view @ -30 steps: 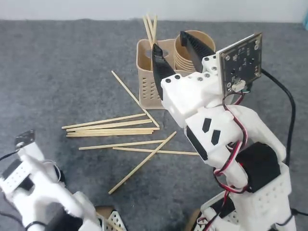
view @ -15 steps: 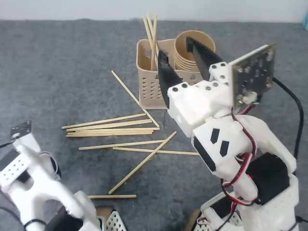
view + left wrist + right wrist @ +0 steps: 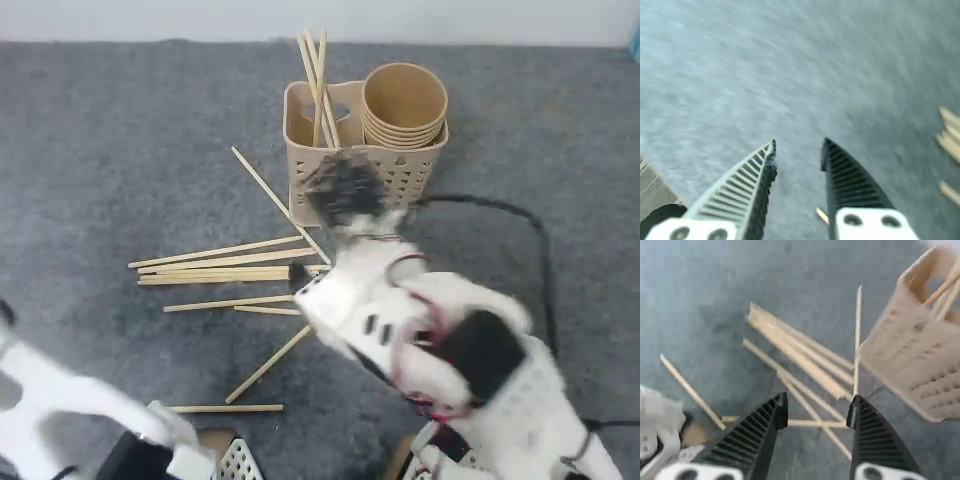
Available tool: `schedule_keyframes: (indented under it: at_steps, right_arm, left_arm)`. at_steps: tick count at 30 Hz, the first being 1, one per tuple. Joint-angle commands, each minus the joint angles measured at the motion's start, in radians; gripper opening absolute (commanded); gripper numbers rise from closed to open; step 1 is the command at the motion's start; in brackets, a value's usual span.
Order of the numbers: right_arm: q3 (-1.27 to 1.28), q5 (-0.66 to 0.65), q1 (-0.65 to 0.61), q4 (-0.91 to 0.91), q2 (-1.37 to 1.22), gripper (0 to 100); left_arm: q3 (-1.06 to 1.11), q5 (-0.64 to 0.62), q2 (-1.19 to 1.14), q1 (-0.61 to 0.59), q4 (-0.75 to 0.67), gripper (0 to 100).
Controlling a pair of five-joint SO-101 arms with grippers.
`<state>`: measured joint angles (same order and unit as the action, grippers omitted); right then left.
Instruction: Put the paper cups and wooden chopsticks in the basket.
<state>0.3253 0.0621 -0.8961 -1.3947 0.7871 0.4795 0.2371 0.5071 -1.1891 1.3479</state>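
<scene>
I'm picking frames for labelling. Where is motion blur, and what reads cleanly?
High view: the right arm is smeared; the basket, paper cups and loose chopsticks are crisp. Left wrist view: the grey mat streaks, the left gripper is sharp. Right wrist view: chopsticks and basket are soft, the right gripper clearer.

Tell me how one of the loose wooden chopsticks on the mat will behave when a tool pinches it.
The wooden chopsticks look thin and straight, so probably stiff and light. They lie flat on the grey mat, so pinching one may be fiddly. Several overlap, so lifting one will likely nudge neighbours.
</scene>
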Motion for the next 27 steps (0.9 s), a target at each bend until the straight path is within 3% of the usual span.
schedule_keyframes:
  at_steps: [1, 7, 12, 20, 27]
  right_arm:
    - [0.167, -0.068, -0.07, 0.104, 0.022, 20.9]
    - [0.419, -0.126, -0.208, 0.265, 0.021, 20.9]
    - [0.608, -0.126, -0.28, 0.443, 0.012, 20.9]
    - [0.796, -0.12, -0.398, 0.661, 0.01, 20.9]
    - [0.855, -0.118, -0.478, 0.74, 0.008, 20.9]
  left_arm:
    - [-0.102, -0.054, -0.003, -0.123, -0.101, 18]
    - [-0.147, -0.054, -0.104, -0.226, -0.206, 19]
    - [-0.369, -0.06, -0.362, -0.287, -0.198, 19]
    - [-0.937, -0.103, -0.79, -0.364, 0.005, 19]
    - [-1.405, -0.103, -1.083, -0.384, 0.206, 19]
